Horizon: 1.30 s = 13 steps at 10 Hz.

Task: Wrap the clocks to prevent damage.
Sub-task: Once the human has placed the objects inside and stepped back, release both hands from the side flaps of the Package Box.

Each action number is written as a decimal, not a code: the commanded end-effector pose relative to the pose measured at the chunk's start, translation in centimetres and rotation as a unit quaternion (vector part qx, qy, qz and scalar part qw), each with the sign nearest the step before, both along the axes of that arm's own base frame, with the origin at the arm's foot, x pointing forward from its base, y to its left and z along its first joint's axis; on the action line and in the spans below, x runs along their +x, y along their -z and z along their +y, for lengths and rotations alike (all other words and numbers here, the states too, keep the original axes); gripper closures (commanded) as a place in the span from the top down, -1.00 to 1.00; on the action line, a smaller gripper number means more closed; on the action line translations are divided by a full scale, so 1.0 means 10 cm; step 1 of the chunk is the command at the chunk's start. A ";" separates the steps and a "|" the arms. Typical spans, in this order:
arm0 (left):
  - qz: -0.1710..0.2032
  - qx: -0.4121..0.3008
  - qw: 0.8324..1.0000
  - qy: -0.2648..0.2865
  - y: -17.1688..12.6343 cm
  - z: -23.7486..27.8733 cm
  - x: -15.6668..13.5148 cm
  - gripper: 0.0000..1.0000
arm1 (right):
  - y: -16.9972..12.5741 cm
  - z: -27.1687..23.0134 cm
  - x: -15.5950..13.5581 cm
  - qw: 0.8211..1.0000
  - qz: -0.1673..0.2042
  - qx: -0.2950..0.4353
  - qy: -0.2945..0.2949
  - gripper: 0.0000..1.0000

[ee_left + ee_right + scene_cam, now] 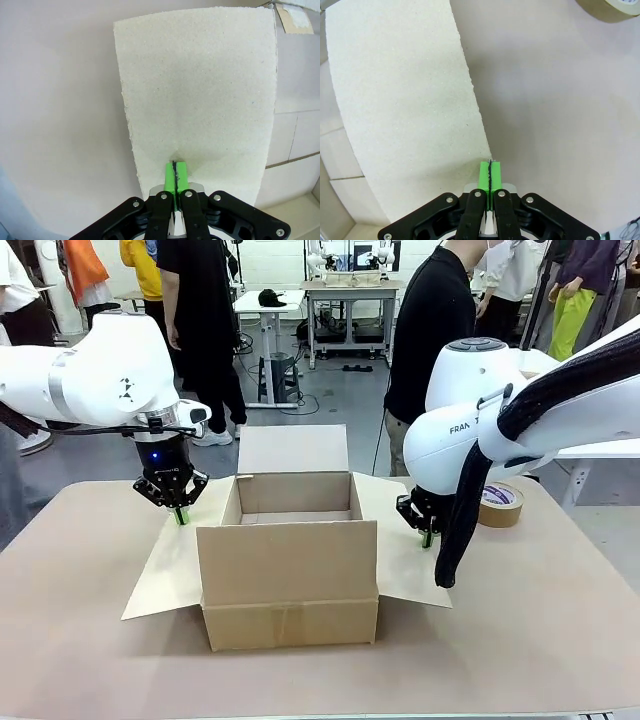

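The clocks are out of view. An open cardboard box (288, 570) stands mid-table with its flaps spread. My left gripper (180, 515) is shut, its green tips resting on the box's left flap (170, 560). In the left wrist view the closed gripper (175, 167) touches the pale flap (200, 90) near its lower edge. My right gripper (428, 537) is shut too, pointing down at the right flap (400, 560). In the right wrist view its tips (490, 167) meet the flap (405, 110) at its outer edge. Nothing sits between either pair of pads.
A roll of brown tape (499, 503) lies on the table (560, 620) to the right, also at the corner of the right wrist view (615, 9). A person in a black shirt (430, 320) stands at the far side. The box's inside looks bare.
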<state>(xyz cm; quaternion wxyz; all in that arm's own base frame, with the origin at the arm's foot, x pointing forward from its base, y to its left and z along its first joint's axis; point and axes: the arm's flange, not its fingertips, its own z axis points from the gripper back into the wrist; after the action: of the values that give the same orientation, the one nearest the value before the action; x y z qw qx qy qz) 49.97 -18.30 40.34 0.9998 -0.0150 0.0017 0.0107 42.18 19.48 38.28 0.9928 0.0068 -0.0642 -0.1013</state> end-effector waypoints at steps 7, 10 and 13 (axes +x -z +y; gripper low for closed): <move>0.000 0.003 1.000 -0.001 0.01 0.00 0.00 -0.99 | 0.02 0.01 -0.01 1.000 0.000 -0.002 0.000 -0.98; 0.000 0.003 1.000 -0.001 0.01 0.00 0.00 -0.99 | 0.02 0.01 -0.01 1.000 0.000 -0.002 0.000 -0.98; 0.000 0.003 1.000 -0.001 0.01 0.00 0.00 -0.99 | 0.02 0.01 -0.01 1.000 0.000 -0.002 0.000 -0.98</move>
<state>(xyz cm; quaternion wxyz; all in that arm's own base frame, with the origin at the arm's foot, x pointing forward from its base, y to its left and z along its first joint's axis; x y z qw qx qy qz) 49.97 -18.30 40.34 0.9998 -0.0150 0.0017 0.0107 42.18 19.48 38.28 0.9928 0.0068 -0.0642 -0.1013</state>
